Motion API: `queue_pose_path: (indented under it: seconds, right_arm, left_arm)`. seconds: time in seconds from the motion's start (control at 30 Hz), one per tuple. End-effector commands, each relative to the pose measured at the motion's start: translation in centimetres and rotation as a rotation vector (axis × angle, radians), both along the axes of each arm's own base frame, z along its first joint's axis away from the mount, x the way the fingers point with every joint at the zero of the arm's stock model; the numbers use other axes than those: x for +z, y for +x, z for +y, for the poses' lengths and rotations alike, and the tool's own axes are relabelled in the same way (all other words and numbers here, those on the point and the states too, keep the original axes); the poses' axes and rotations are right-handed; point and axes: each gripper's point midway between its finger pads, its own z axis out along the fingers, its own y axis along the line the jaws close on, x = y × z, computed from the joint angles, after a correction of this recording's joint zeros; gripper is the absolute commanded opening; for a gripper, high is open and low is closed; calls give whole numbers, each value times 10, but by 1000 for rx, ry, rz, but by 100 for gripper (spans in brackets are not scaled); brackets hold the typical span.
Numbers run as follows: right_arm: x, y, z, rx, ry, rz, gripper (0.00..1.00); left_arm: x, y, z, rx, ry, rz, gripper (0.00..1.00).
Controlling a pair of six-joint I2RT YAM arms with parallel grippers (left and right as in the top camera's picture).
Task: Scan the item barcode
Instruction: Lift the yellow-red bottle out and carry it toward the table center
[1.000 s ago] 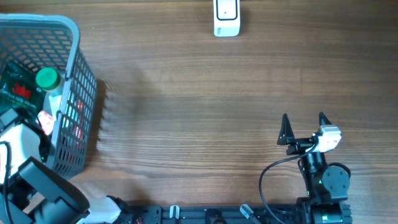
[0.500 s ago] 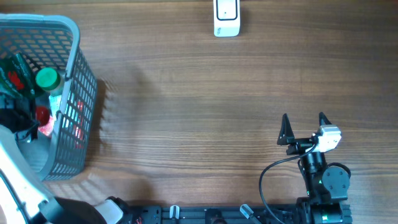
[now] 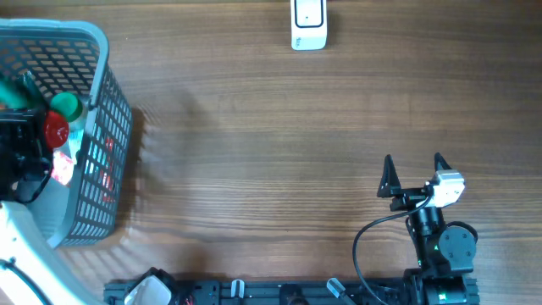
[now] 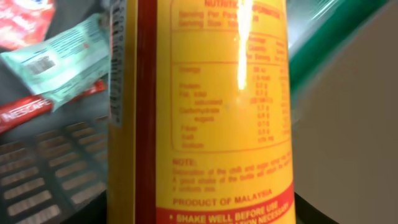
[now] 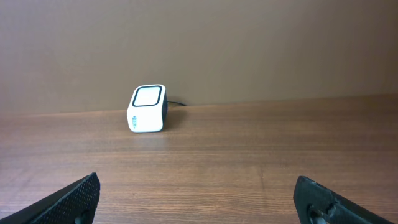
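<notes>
Only the left wrist view shows label text on the bottle (image 4: 205, 112).

The right arm (image 3: 440, 246) sits folded low at the near edge, right gripper (image 3: 413, 163) pointing away, jaws spread wide. The left arm (image 3: 19, 254) reaches in from the left edge; the left gripper (image 3: 24, 154) (finger edges visible in the left wrist view) seems clamped on a bottle (image 4: 199, 112).
</notes>
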Motion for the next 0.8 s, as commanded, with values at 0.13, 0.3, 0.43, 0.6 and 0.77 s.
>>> queue_pose_path:
  seconds: [0.13,0.3,0.43,0.6,0.77]
  right_arm:
    - [3,-1,3,16,-8,-13,100]
    - [3,-1,3,16,-8,-13,100]
    - [3,-1,3,16,-8,-13,100]
    - [3,-1,3,16,-8,-13,100]
    - [3,-1,3,16,-8,-13,100]
  left_arm:
    - [108,3,-54,-242,141,-403,48]
    - [129,-2,-102,-390,215,-478,49]
    - [132,5,-151,-548,237,-500,49]
    - [91,24,-232,-805,390,-377,50]
    - [24,37,-282,-952,564,-132,50]
